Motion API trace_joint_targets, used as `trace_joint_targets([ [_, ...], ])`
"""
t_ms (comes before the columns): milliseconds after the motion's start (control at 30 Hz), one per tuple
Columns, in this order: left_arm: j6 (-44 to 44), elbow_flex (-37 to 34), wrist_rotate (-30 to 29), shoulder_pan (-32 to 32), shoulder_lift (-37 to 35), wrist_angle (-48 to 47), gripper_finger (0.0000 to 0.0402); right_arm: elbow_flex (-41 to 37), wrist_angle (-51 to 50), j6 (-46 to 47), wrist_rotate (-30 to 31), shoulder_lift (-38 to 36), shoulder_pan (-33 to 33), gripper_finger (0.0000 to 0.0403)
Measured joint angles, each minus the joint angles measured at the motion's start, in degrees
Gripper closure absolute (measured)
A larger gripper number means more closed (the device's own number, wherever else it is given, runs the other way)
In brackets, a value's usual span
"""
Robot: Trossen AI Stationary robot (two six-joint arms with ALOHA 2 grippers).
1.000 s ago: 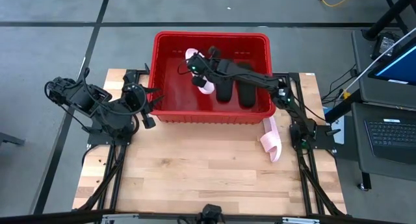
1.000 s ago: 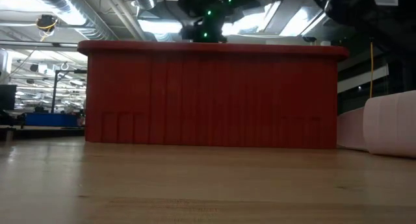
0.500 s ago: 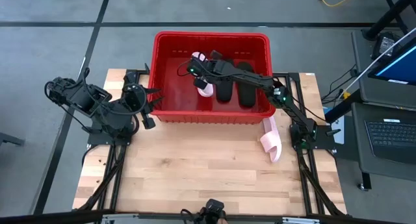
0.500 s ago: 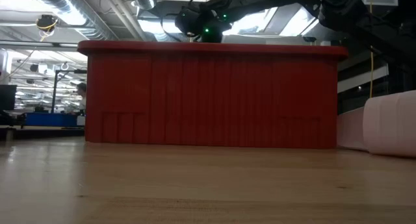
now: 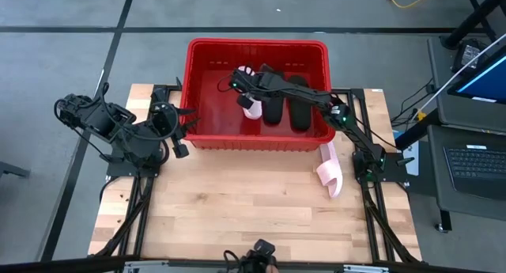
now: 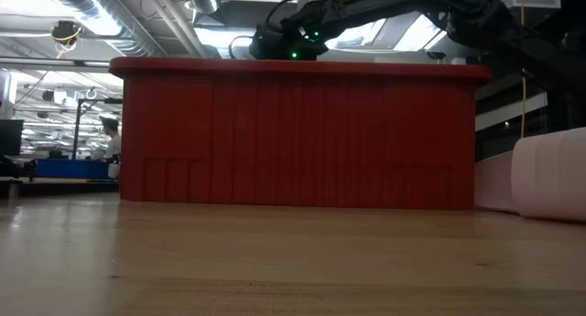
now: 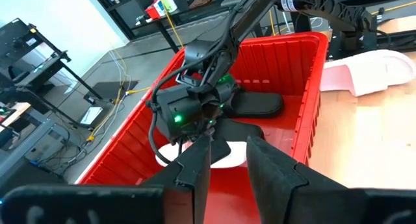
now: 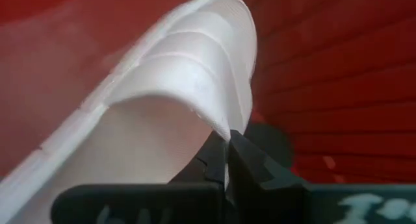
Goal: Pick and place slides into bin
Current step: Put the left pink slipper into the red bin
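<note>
From table height, the red bin's (image 6: 298,137) front wall hides everything inside it, and the pink slide on the table (image 6: 549,177) is cut off by the picture's right edge. From above, the right gripper (image 5: 247,93) covers much of the pink slide in the bin (image 5: 251,108). The right wrist view shows that slide's strap and part of its sole, cropped at the lower left.

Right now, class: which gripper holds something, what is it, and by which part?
The right gripper holds a pink slide by its strap edge, over the bin. The left gripper holds nothing.
</note>
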Motion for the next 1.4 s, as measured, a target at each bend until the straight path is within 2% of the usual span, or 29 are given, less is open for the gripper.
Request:
trace_joint_targets([
  [800,0.0,0.0,0.0,0.0,0.0,-0.2,0.0310,0.0,-0.3,-0.9,-0.8,3.4,-1.7,0.0395],
  [1000,0.0,0.0,0.0,0.0,0.0,-0.2,0.0311,0.0,-0.3,-2.4,-0.8,3.4,-1.7,0.0375],
  [1400,0.0,0.0,0.0,0.0,0.0,-0.2,0.0309,0.0,-0.3,-2.2,-0.8,3.4,-1.7,0.0368],
])
